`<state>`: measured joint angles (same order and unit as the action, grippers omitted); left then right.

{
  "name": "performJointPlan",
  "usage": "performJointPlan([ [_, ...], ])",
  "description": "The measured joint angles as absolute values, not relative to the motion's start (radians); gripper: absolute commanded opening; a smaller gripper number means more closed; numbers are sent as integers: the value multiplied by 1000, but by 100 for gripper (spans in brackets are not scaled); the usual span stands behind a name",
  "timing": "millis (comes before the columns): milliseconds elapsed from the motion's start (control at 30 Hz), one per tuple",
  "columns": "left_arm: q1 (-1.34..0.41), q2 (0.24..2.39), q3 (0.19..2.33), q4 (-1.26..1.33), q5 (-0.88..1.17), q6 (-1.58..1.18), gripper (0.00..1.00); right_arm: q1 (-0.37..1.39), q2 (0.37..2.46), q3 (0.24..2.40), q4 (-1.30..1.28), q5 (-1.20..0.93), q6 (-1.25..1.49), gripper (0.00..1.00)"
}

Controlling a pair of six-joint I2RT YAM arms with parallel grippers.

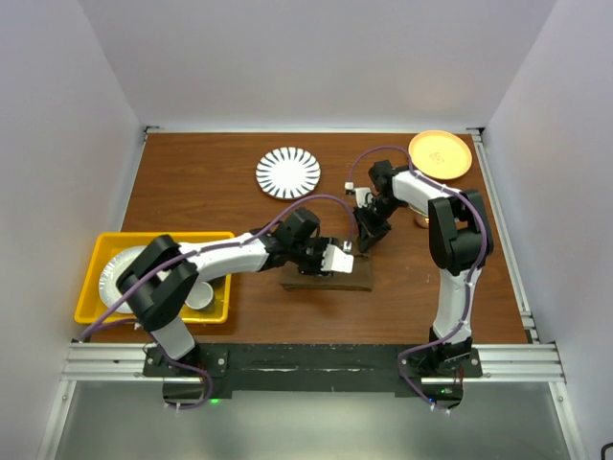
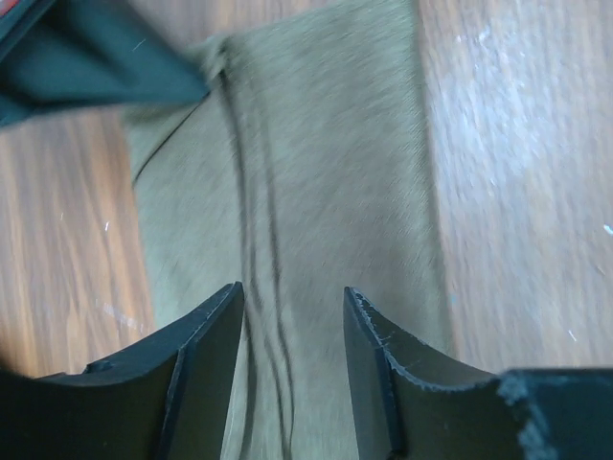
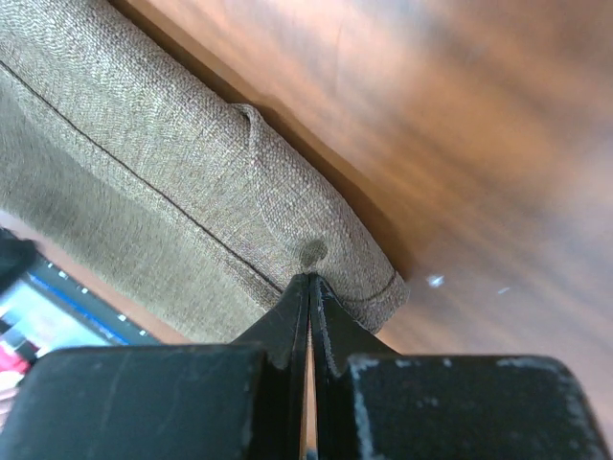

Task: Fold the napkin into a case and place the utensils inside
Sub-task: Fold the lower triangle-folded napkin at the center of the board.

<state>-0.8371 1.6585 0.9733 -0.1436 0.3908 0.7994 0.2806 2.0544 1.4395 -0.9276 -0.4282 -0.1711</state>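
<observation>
Black left fingers (image 2: 215, 335) fill the bottom of the left wrist view. They stand apart, with nothing clamped between them, and their bases are cut off by the frame. In the gap and beyond lies the napkin (image 2: 326, 192), olive-brown and blurred, with a dark crease running down it. A dark wedge in the top-left corner, mostly out of frame, meets the cloth's far corner where it bunches.

In the right wrist view the right fingers (image 3: 297, 316) are pressed together. Their tips sit at a small dimple on the folded, stitched edge of the napkin (image 3: 192, 163). Whether any cloth is nipped between them cannot be told. A blurred blue and white patch at the lower left is unreadable.

From above, the napkin (image 1: 330, 281) lies as a narrow dark strip on the wooden surface (image 1: 192, 192) near the front centre, and the left wrist covers its top edge. The yellow bin (image 1: 96, 278) at the left holds white dishes, half hidden by the left arm. A striped plate (image 1: 288, 172) and an orange plate (image 1: 441, 153) sit farther back. A small coppery shape (image 1: 420, 223) shows beside the right arm, too hidden to name.
</observation>
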Motion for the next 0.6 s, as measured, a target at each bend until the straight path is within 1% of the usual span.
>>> performJointPlan([
  [100,-859,1716,991,-105,357,805,47,280,2068,1477,-918,-417,-192,0],
  [367,-867,1798,995,-12,260,814,36,279,2067,1488,-901,-410,-225,0],
  [500,-867,1798,995,19,237,826,36,279,2065,1488,-901,-410,-235,0],
  [600,-867,1799,1005,26,221,839,40,279,2062,1488,-901,-409,-244,0],
])
